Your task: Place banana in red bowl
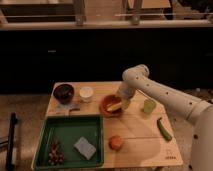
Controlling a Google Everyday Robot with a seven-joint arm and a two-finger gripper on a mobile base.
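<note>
Pale-yellow banana (114, 106) lies inside red bowl (111, 106) near table (140, 140) far edge. Claw (121, 101) at bowl's right rim, finger state unclear. Risk: withdrawal snags rim, tips bowl.

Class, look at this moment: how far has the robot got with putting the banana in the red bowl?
Mostly done: the banana already lies inside the red bowl. In hand: the gripper hangs at the bowl's right rim, right by the banana. Left: whether the gripper has let go is unclear, so that must be made sure of; the arm must pull away.
</note>
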